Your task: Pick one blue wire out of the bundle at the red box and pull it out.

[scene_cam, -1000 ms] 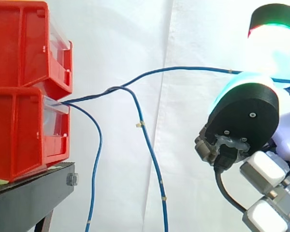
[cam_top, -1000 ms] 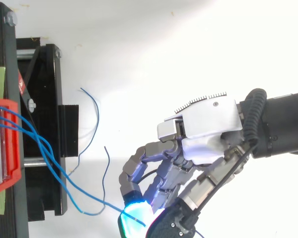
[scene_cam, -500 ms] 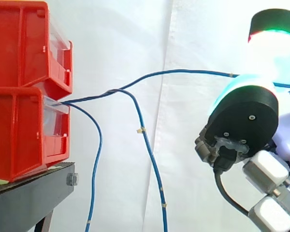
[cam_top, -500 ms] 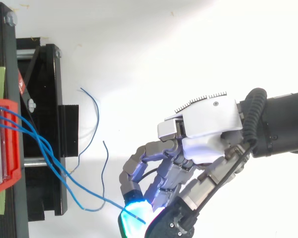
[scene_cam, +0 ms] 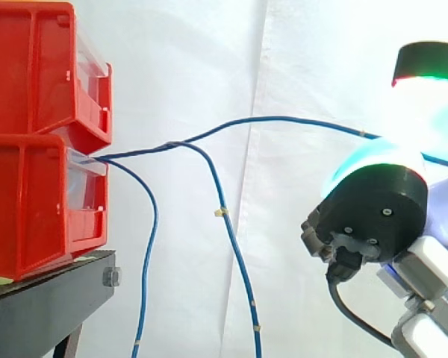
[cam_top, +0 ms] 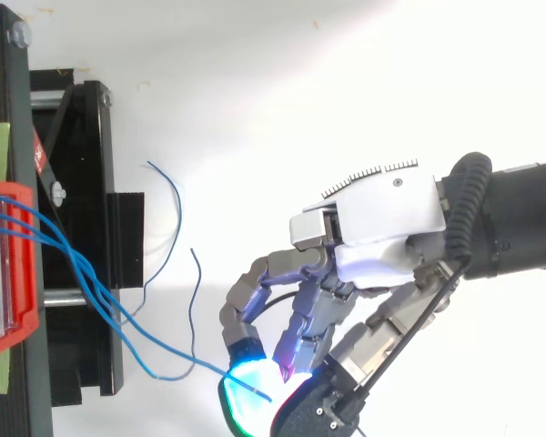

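Before a white curtain point(scene_cam: 299, 60), the hand point(cam_top: 382, 228) has its fingers curled, its glowing cyan pads point(cam_top: 239, 405) pinching one blue wire point(scene_cam: 284, 118). That wire, thin and drawn in a shallow arc, runs left from the pads to the lower red box point(scene_cam: 30, 201) on the black stand point(scene_cam: 52, 298). There it joins the bundle point(scene_cam: 116, 156), from which two other blue wires point(scene_cam: 153, 246) droop loose.
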{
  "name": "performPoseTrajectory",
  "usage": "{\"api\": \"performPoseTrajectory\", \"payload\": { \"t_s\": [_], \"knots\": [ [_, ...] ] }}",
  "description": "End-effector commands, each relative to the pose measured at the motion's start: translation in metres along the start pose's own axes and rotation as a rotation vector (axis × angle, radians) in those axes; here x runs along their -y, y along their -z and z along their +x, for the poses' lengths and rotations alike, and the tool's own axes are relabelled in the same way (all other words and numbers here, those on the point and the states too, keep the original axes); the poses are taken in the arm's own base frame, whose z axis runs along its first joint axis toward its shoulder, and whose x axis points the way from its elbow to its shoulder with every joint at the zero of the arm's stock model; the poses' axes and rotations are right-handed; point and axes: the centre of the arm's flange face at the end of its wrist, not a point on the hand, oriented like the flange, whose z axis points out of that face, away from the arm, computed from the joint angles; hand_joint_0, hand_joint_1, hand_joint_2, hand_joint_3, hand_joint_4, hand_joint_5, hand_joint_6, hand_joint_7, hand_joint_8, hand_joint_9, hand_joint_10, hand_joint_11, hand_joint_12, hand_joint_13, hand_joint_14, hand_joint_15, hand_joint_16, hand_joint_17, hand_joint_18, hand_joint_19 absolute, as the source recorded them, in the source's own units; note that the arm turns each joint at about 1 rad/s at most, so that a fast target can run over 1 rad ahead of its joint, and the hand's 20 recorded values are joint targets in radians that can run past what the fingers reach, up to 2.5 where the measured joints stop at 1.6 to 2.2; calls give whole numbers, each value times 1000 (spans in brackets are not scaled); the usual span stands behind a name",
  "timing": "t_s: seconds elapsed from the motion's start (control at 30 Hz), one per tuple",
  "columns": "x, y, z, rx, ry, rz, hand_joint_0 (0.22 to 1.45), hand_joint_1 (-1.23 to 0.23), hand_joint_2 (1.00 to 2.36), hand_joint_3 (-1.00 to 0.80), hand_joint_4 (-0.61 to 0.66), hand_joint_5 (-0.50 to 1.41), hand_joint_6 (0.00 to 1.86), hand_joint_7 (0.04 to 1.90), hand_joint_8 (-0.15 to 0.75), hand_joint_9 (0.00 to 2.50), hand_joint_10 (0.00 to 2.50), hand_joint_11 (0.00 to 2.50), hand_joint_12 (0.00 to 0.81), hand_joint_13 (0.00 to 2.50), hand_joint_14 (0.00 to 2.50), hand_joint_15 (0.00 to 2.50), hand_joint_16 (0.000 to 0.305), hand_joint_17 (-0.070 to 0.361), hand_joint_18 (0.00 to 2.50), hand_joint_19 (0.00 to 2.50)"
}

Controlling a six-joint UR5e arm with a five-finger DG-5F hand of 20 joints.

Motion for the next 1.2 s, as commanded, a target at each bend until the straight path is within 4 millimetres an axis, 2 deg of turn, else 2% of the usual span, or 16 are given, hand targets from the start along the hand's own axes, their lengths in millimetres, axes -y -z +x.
{"api": "performPoseTrajectory", "payload": {
  "t_s": [0.0,0.33,0.43,0.63,0.83,1.17],
  "knots": [
    [0,2,-4,23,37,5,613,-915,1007,-55,-74,-56,898,1094,316,960,2,152,446,736,6,216,59,132,763,217],
    [-5,14,-25,150,198,30,612,-918,1004,-57,-60,-52,895,1085,336,871,0,122,462,699,5,202,62,138,728,191],
    [-14,25,-31,188,257,45,612,-919,1003,-59,-56,-51,894,1088,335,860,1,108,463,697,5,205,62,139,725,185],
    [-32,44,-47,266,287,52,611,-920,1004,-56,-47,-50,892,1094,339,851,0,99,466,697,5,198,62,140,725,188],
    [-49,59,-51,310,287,42,612,-920,1003,-59,-37,-50,891,1096,342,850,1,104,463,699,5,205,62,140,726,194],
    [-56,68,-58,349,281,47,612,-921,1002,-60,-24,-49,891,1102,343,846,1,105,464,703,6,201,62,140,732,191]
  ]
}}
